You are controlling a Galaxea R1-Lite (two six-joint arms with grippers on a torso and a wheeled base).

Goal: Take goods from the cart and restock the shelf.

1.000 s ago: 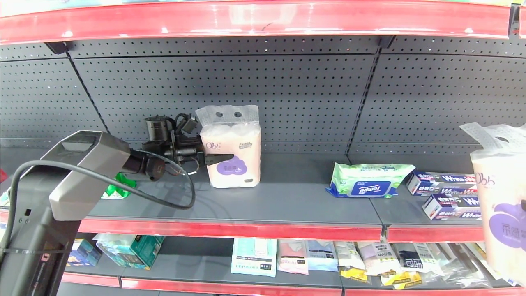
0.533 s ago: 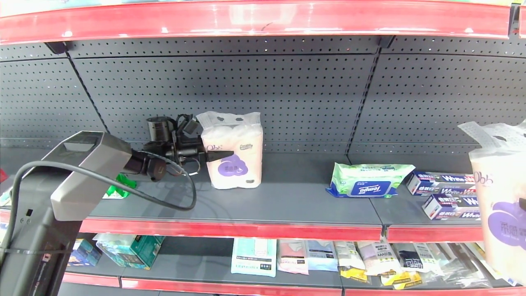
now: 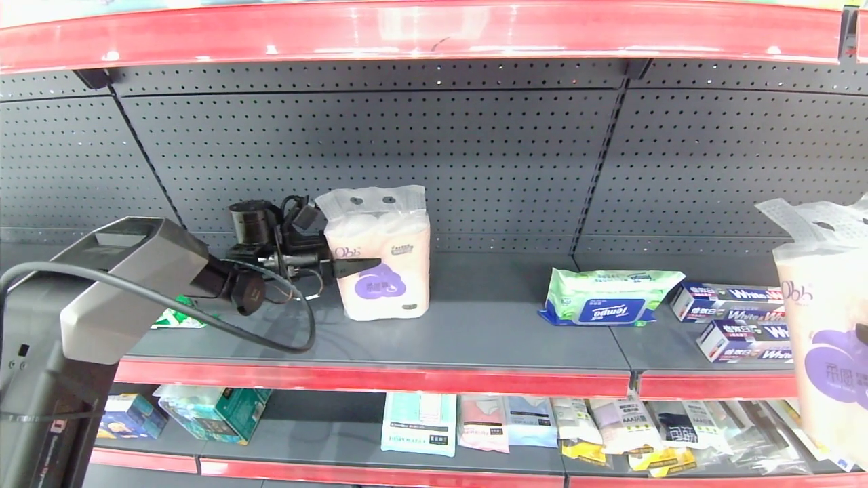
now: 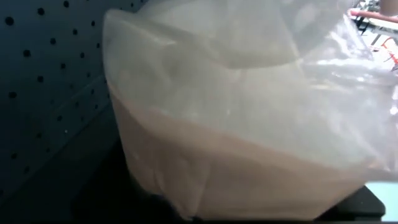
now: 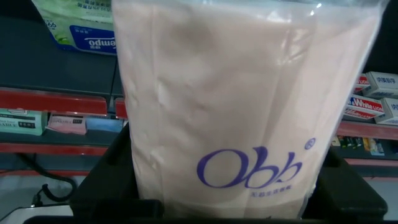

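Two packs of toilet paper, one at the shelf and one held off to the right

The left end effector [image 3: 359, 263] was clenched on a toilet paper pack [image 3: 397, 271], one dark finger lying across its printed front. That pack stood upright on the grey shelf [image 3: 475, 332], close to the pegboard back and left of the middle, and the left wrist view showed its plastic wrap [image 4: 249, 124] right up against the camera. The right end effector [image 5: 227, 205] grasped a second toilet paper pack [image 3: 824, 325], with black fingers on both its sides, held upright in front of the shelf's right end. On the shelf between the two packs lay a wet wipes packet [image 3: 607, 298], with toothpaste boxes [image 3: 736, 318] just beside it on the right.
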